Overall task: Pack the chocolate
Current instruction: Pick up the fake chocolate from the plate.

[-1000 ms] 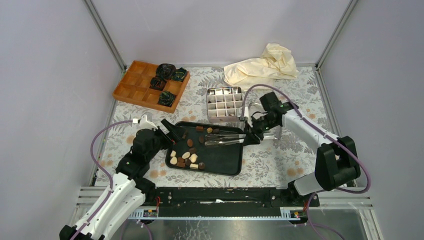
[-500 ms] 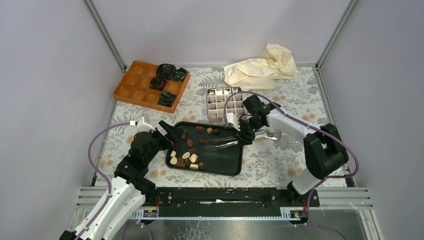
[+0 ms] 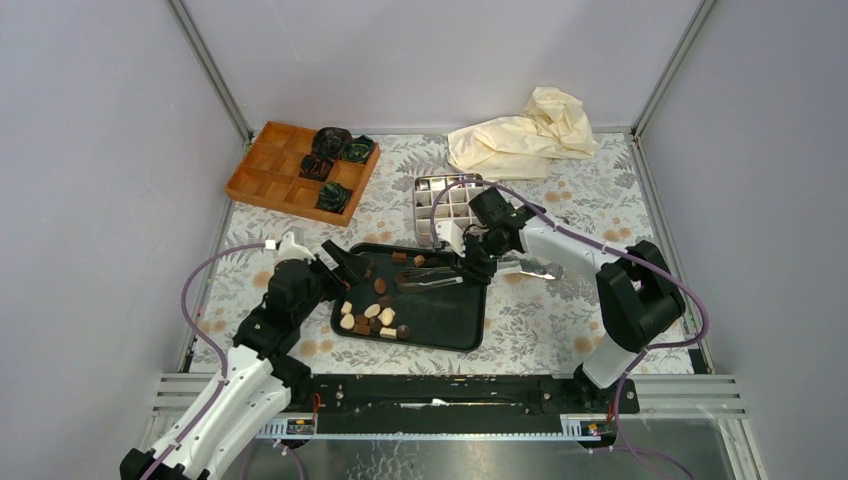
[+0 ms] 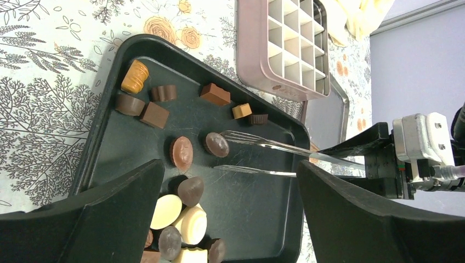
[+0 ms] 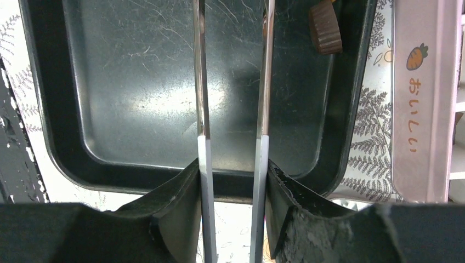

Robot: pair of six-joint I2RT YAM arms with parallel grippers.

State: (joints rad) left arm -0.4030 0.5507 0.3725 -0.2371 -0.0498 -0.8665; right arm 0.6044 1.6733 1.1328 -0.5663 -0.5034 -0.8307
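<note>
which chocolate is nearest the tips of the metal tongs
The dark brown oval chocolate, right at one tip of the metal tongs; the reddish-brown oval beside it lies farther off.

The tray (image 3: pixel 440 318) lies mid-table (image 3: pixel 560 310), with the chocolate (image 3: pixel 370 315) on its left half, most pieces bunched near left and a few along the far edge. The tongs (image 3: pixel 430 281) stretch over its far part from the right. The tin (image 3: pixel 430 196) stands just behind its far right corner with the cloth (image 3: pixel 525 135) farther back, and the box (image 3: pixel 275 165) sits far left with cups (image 3: pixel 330 140) in its right-hand compartments.
</note>
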